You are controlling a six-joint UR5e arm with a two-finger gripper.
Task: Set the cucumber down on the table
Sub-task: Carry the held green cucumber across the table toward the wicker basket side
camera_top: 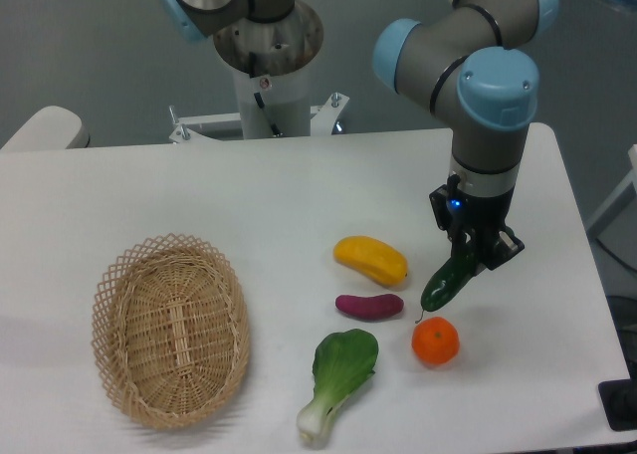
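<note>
Gripper (476,257) clamped on cucumber (449,281), held tilted, well above table (299,195), tip just beside orange (436,340). Risk: releasing here, rolling into orange or sweet potato (369,306).

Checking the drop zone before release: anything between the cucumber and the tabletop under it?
Nothing visibly blocks it. The claw holds the cucumber tilted, its lower end well above bare table. The orange sits close below that tip and the purple sweet potato lies to its left, so the spot is tight.
</note>
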